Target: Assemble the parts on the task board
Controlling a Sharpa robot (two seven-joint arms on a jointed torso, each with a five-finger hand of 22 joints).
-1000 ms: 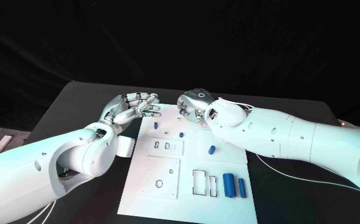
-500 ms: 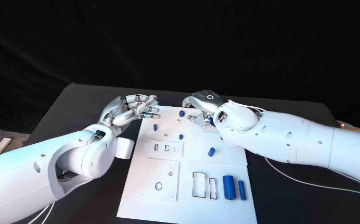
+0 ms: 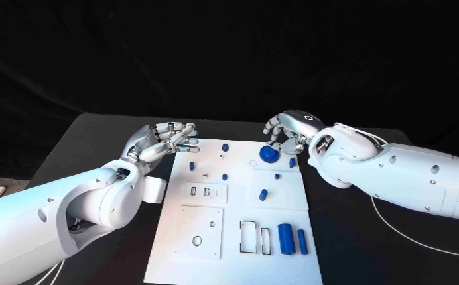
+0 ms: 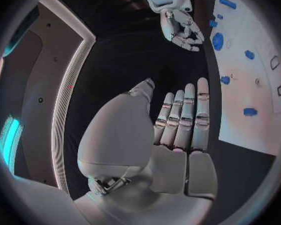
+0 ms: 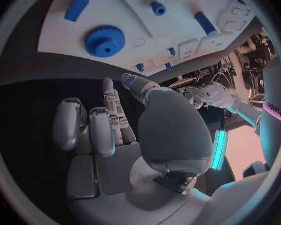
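Nearest on the white rectangular task board [image 3: 234, 232]: two blue cylinders [image 3: 285, 237] lying side by side at the right, next to narrow rectangular slots [image 3: 249, 236]. Farther up the board, a short blue peg [image 3: 263, 194] lying loose, then small blue studs [image 3: 225, 146] standing apart near the far end. At the far right corner, a round blue toothed gear [image 3: 268, 156] flat on the white surface, just below the right hand [image 3: 290, 128].

From the head camera, silver fingers of the right hand curled loosely over the gear, contact hard to judge. From the right wrist camera, a plainer answer: gear [image 5: 105, 40] lying alone on the board, teeth and raised hub clearly seen, fingers [image 5: 70, 124] apart and clear of it, nothing held.

Left hand [image 3: 166, 138] beside the board's far left corner over the black table [image 3: 91, 146], holding nothing. In the left wrist camera, its fingers [image 4: 185, 116] straight and side by side, empty.
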